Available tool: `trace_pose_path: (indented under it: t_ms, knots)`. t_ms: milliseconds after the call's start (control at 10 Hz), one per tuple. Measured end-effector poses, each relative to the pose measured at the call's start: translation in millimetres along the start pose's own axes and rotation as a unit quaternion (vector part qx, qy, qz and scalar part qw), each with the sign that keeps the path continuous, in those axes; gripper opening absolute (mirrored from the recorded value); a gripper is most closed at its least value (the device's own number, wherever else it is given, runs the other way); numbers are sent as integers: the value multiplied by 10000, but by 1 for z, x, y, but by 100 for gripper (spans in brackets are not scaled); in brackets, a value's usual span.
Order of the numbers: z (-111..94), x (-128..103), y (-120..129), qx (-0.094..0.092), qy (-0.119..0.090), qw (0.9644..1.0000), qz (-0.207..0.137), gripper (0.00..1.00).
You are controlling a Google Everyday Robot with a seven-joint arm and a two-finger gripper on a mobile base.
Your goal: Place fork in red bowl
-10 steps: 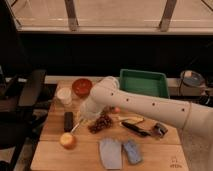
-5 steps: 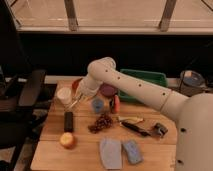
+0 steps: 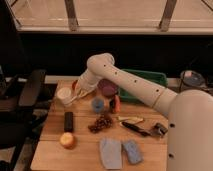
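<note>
My gripper (image 3: 80,91) is at the back left of the wooden table, at the end of the white arm that reaches in from the right. It is shut on the fork (image 3: 79,96), a slim pale streak that slants down to the left from it. The gripper hangs over the red bowl (image 3: 75,85), which shows only as an orange-red sliver at the gripper's left side; the rest is hidden by the wrist.
A white cup (image 3: 64,95) stands just left of the gripper. A purple bowl (image 3: 107,87) and a green tray (image 3: 147,82) are to its right. Nearer the front are a blue cup (image 3: 98,105), grapes (image 3: 101,122), a black block (image 3: 68,121), an orange fruit (image 3: 66,140) and a black-handled utensil (image 3: 137,129).
The arm has swung from the table's middle left up and back to the red bowl, carrying the fork, and now covers most of the bowl.
</note>
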Motion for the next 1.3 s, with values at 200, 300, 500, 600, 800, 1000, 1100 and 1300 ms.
trace_pose_path:
  t_ms: [200,300,500,600,800,1000,1100,1300]
  knots:
    - [-2,4,-1,55,58,10000,7,0]
    - [-3,17,-6,172,106,9998,28,0]
    - [-1,39,-20,315,161,9994,37,0]
    - [2,57,-30,391,217,9990,49,0]
    - [8,93,-53,563,312,9979,66,0]
    - [14,119,-70,869,351,9955,153,0]
    - [18,129,-77,1015,370,9940,199,0]
    - [31,135,-82,1181,336,9921,266,0]
